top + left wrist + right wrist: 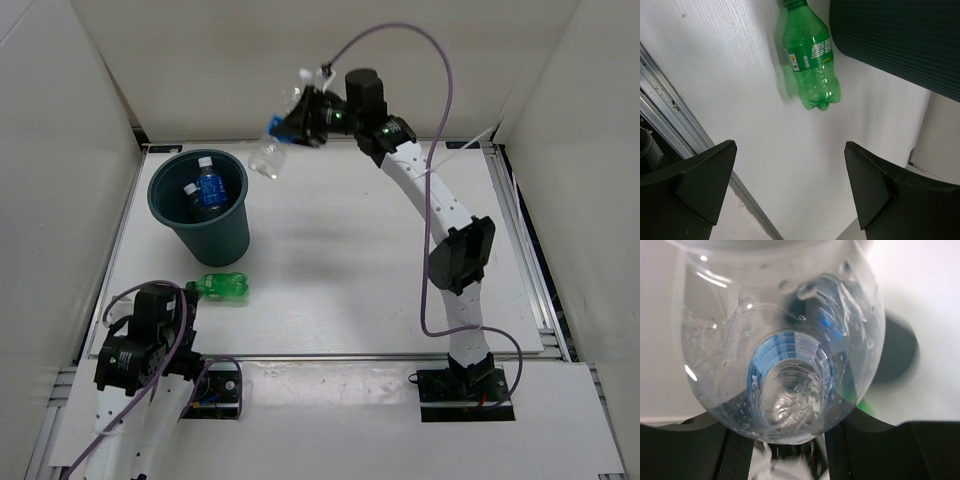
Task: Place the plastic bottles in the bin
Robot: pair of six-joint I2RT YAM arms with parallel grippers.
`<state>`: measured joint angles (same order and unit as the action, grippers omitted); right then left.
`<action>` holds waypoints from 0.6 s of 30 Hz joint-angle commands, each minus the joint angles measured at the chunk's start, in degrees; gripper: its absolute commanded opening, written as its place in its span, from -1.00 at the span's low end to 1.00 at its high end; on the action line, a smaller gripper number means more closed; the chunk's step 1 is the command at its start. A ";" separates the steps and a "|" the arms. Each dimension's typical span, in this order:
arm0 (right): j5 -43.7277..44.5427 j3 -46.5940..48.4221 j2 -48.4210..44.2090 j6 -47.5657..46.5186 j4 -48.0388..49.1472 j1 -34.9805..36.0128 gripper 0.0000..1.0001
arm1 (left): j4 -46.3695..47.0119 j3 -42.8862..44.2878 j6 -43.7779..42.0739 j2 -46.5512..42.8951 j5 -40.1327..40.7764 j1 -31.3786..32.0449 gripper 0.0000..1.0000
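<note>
The bin (218, 238) stands upright on the table (350, 280). Inside it we find two capped bottles (208, 183) with their white caps up. One carries a blue label; the body of the other is too dark to make out.

The green bottle (226, 287) lies on its side on the table, just beside the bin's base on the side nearest the arm bases. The clear bottle (267, 152) hangs tilted in the air, beyond the bin's far rim and to its right. The right gripper (300, 120) is clamped on it, and one end sticks out toward the bin.

The right wrist view shows this clear bottle (785, 355), end-on and large in the frame, with blue visible through the plastic. A dark blurred shape behind it cannot be identified.

The left wrist view shows the left gripper (790, 185) with its jaws wide apart and nothing between them. Ahead of it lies the green bottle (812, 60), its cap cut off at the top edge, with the bin's ribbed wall (900, 40) just beside it. In the top view the left arm (140, 345) hides these fingers.
</note>
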<state>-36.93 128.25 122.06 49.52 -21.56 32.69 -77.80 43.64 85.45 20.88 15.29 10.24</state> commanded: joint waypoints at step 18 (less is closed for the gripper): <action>28.92 14.05 9.42 -28.92 12.34 18.82 0.02 | -3.67 13.23 -25.77 21.65 -0.17 -0.31 1.00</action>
<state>-13.19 140.68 134.69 30.48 -12.40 49.82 -77.36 56.36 64.12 40.75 15.68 10.24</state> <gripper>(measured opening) 0.524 0.999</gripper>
